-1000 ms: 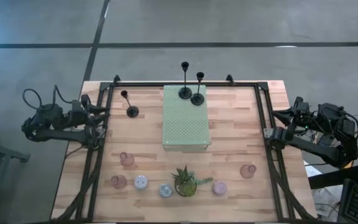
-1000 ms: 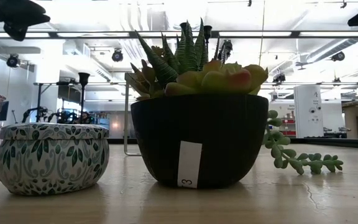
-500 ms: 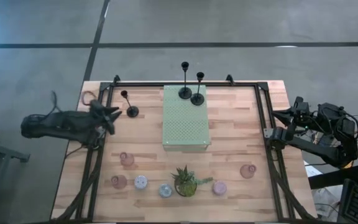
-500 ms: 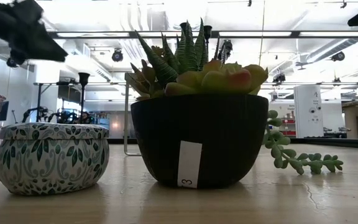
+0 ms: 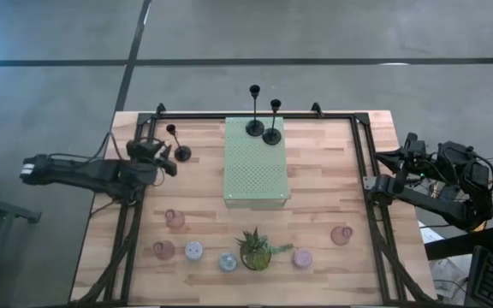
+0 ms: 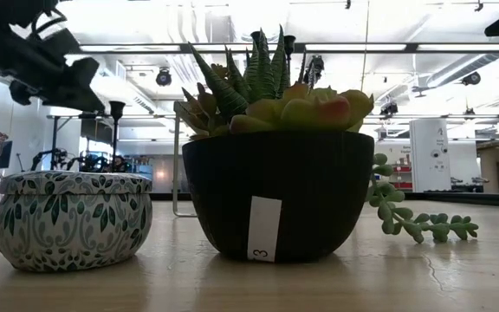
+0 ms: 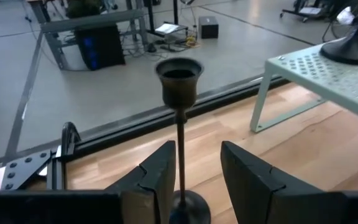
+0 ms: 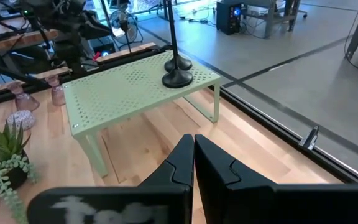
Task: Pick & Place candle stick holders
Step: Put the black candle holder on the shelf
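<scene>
On the desk (image 5: 315,171) we find three groups of holders. Two black sticks (image 5: 255,127) stand on the far end of the green perforated shelf (image 5: 256,175). A third black stick (image 5: 181,152) stands on the wood at the left, just off the shelf. The pink glass holders (image 5: 175,219) and the small round cups (image 5: 194,251) sit along the near edge, spread to both sides of the potted plant (image 5: 256,250). We cannot tell whether any cup or glass contains anything; in the low view one cup (image 6: 72,217) shows a leaf pattern and a closed top.

Compared with one second ago, the left arm has swung in from the desk's left rail toward the lone stick. The right arm has not moved, and no holder has shifted.

The left hand (image 5: 163,157) now sits just beside that stick. In the left wrist view its fingers (image 7: 157,180) stand apart on either side of the thin stem (image 7: 180,149), with a gap visible on each side, so we see no contact. The right hand (image 5: 373,182) waits at the desk's right rail, with its fingers (image 8: 179,165) pressed together on nothing.
</scene>
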